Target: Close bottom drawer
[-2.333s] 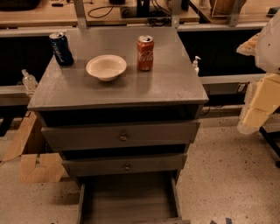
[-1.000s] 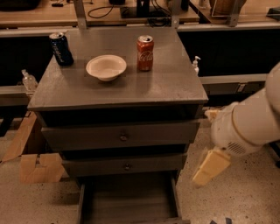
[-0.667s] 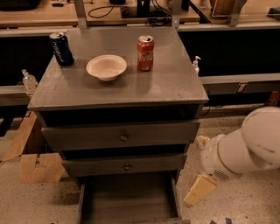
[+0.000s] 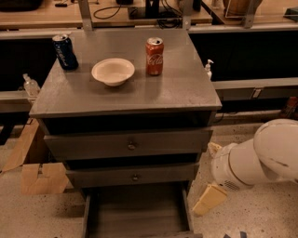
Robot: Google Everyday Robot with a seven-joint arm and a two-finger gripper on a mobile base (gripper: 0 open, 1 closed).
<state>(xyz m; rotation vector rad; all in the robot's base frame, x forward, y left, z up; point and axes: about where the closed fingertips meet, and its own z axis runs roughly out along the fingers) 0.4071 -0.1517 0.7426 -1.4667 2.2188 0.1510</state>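
- The tool (image 4: 205, 179) is seen low on the right side of the cabinet, at the end of a white arm (image 4: 260, 160). It is released: its two tan fingers (image 4: 209, 199) are spread apart and nothing is held between them.
- The bottom drawer (image 4: 135, 207) is found just to the left of the tool and slightly below it. It is pulled well out, and its grey inside is exposed. No contact between tool and drawer can be seen.
- The task is judged to be at its start: the drawer is not yet closed. The tool has yet to be brought round to the drawer's front, which is cut off by the lower edge of the view, and the whole push inward remains to be made.
- Up and to the left of the tool, the middle drawer front (image 4: 135, 175) and the top drawer front (image 4: 130, 145) are shown pushed in, each with a small knob.
- Higher up, the grey worktop (image 4: 186, 93) is loaded with a red can (image 4: 154, 56), a white bowl (image 4: 113, 71) and, farthest from the tool, a blue can (image 4: 65, 52).
- A speckled floor (image 4: 260, 218) is seen under the tool, flattened cardboard (image 4: 37, 176) lies beyond the cabinet's far side, and a wooden bench with cables (image 4: 139, 11) is set well behind.
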